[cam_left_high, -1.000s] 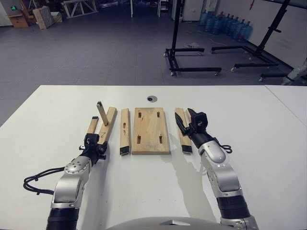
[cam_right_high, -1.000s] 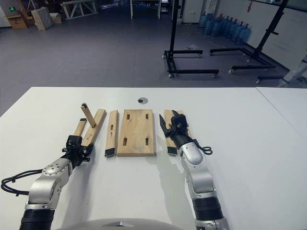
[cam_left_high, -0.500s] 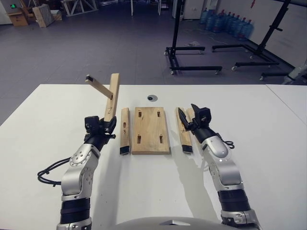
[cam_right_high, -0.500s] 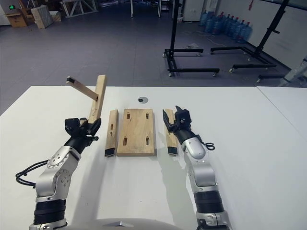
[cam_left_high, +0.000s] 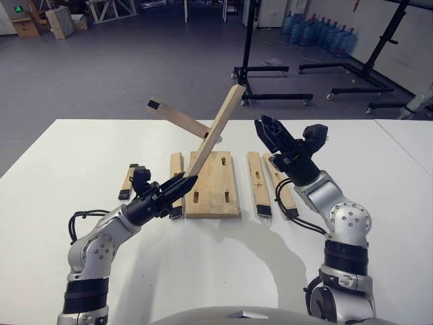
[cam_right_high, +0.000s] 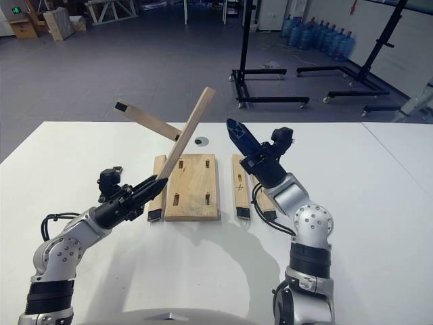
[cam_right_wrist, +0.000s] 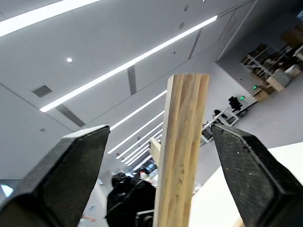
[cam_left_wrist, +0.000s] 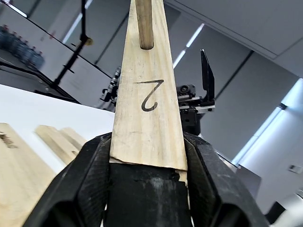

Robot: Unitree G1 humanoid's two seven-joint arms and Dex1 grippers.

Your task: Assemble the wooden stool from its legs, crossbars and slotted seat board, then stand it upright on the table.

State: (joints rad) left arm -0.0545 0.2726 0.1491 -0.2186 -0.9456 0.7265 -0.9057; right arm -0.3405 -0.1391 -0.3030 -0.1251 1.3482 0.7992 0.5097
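My left gripper (cam_left_high: 177, 190) is shut on the lower end of a wooden leg (cam_left_high: 215, 130) marked 2, held in the air and leaning right over the slotted seat board (cam_left_high: 212, 184). A crossbar (cam_left_high: 177, 119) sticks out of that leg near its middle. My right gripper (cam_left_high: 292, 134) hangs open above the table, just right of the leg's top end. In the right wrist view that end (cam_right_wrist: 182, 151) sits between the fingers (cam_right_wrist: 71, 179) without touching them. One leg (cam_left_high: 176, 181) lies left of the board and two legs (cam_left_high: 258, 184) (cam_left_high: 281, 188) lie right of it. A short crossbar (cam_left_high: 127, 181) lies far left.
The white table (cam_left_high: 61, 156) has a small round grommet (cam_right_high: 201, 141) behind the board. A black cable (cam_left_high: 81, 220) loops by my left arm. Black wheeled stands (cam_left_high: 270, 95) are on the floor beyond the table.
My left gripper has swung the leg with its crossbar up and to the right, over the board. My right gripper rose off the right-hand legs and now faces the leg's top end.
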